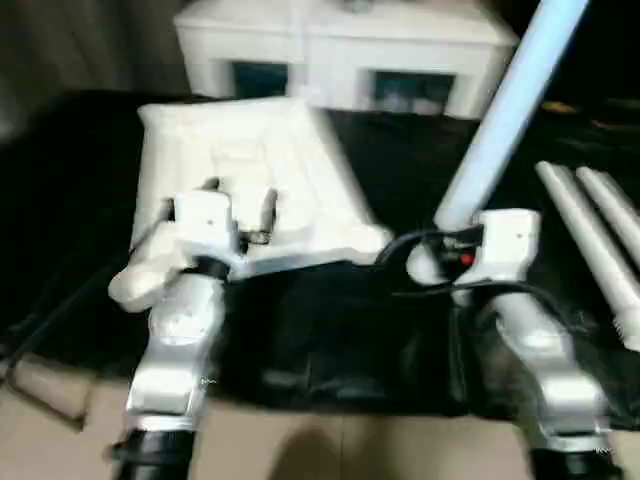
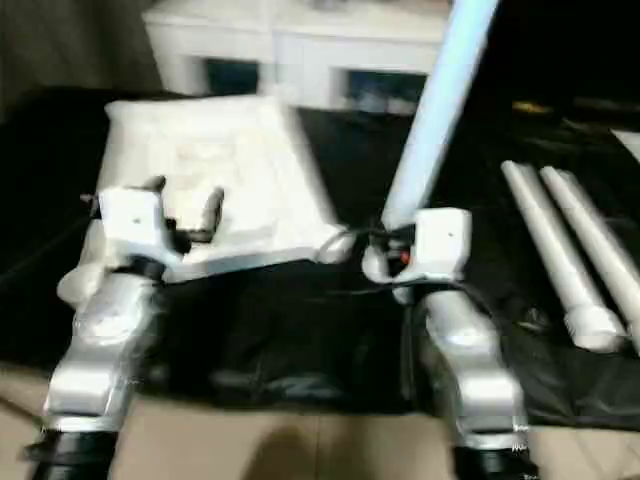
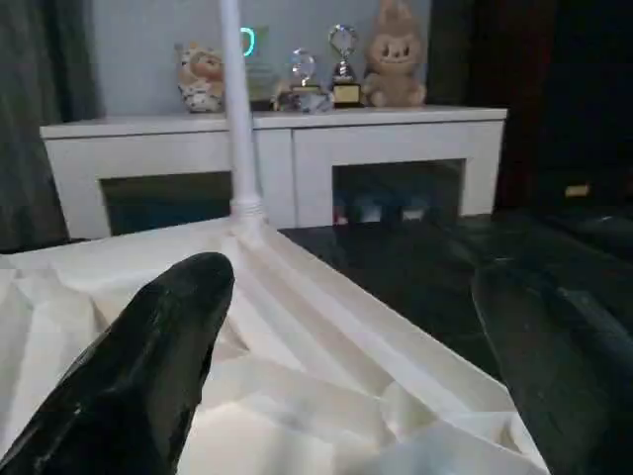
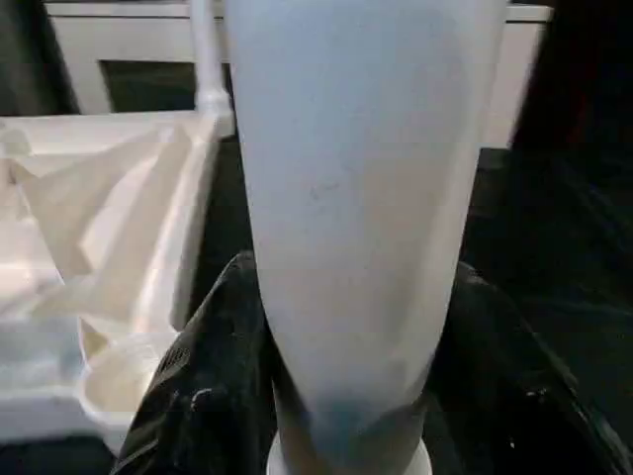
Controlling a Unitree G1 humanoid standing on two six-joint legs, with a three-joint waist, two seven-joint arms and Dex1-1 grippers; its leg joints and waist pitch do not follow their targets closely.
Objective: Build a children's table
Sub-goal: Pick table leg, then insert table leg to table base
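The white tabletop (image 1: 270, 170) lies upside down on a black cloth, ribs facing up. One white leg (image 3: 239, 119) stands upright in its far corner socket. My left gripper (image 1: 240, 205) hovers open over the tabletop's near edge, and nothing sits between its fingers (image 3: 148, 366). My right gripper (image 1: 440, 245) is shut on the thick end of another leg (image 1: 500, 120). That leg slants up and away to the right. Its lower end hangs just right of the tabletop's near right corner socket (image 4: 124, 381).
Two more white legs (image 1: 590, 240) lie side by side on the black cloth (image 1: 330, 340) at the right. A white cabinet (image 1: 340, 50) with dark doors stands behind the tabletop, with trophies and plush toys on top. Bare light floor runs along the near edge.
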